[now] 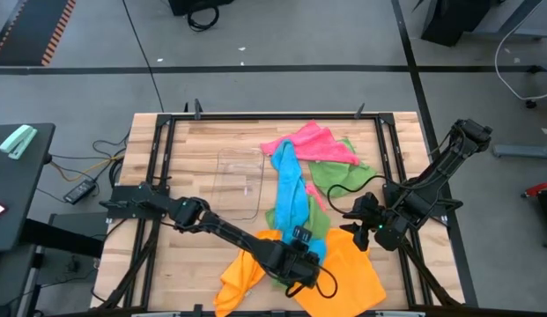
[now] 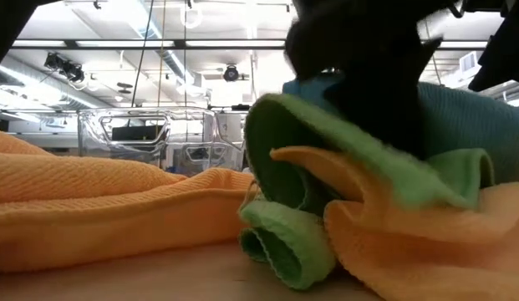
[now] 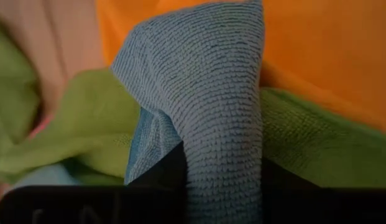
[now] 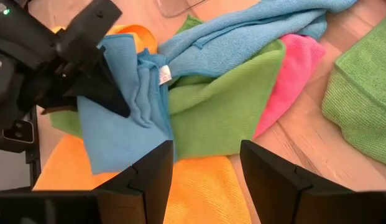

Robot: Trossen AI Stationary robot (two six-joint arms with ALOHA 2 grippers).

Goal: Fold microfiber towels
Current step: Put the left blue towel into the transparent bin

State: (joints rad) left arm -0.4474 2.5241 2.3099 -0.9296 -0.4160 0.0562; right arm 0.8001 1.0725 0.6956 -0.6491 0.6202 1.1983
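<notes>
Left jaws [image 1: 301,257] grasping blue towel [image 4: 127,118] corner | right jaws [image 4: 202,168] released, waiting beside pile | step: lift blue clear of green towel [image 4: 217,109] and orange towel [image 1: 357,264] | tip: rise slowly, spread flat on desk [image 1: 194,176]

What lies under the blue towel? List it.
Under the blue towel: a green towel, then an orange towel and a pink towel partly showing. Whatever lies under those is covered.

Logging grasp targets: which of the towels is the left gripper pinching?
The sky blue towel: the left gripper pinches its end between its fingers, while the green, pink and orange towels lie untouched around it.
</notes>
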